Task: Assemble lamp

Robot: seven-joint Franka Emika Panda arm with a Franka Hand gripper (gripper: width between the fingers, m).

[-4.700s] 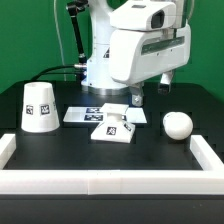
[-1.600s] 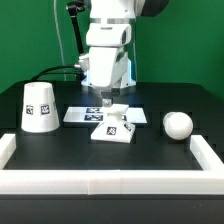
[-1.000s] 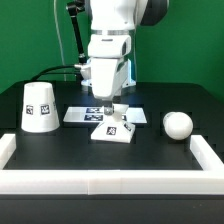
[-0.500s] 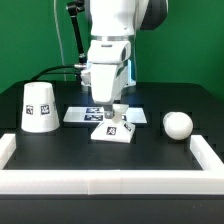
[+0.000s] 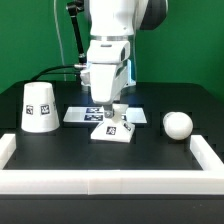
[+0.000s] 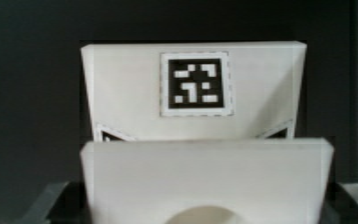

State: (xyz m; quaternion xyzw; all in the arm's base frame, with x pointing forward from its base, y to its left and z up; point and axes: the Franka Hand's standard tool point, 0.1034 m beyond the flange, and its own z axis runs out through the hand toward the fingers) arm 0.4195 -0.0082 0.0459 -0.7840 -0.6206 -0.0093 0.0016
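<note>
The square white lamp base [image 5: 113, 129] lies at the table's middle with a tag on it. My gripper [image 5: 110, 108] hangs straight down onto its far part. In the wrist view the base [image 6: 202, 170] fills the space between my dark fingers [image 6: 51, 200], with its round hole at the picture's edge. The gripper [image 6: 197, 200] has closed on the base. A white tagged face [image 6: 194, 80] shows beyond it. The cone shade [image 5: 39, 106] stands at the exterior view's left. The round bulb [image 5: 177, 124] lies at the right.
The marker board [image 5: 75, 114] lies flat just behind the base, partly hidden by my gripper. A low white wall [image 5: 110, 181] runs along the near edge and up both sides. Black cables trail at the back left.
The arm swung from the exterior view's right to stand over the base, then came down onto it. In the last half second it has hardly moved.
</note>
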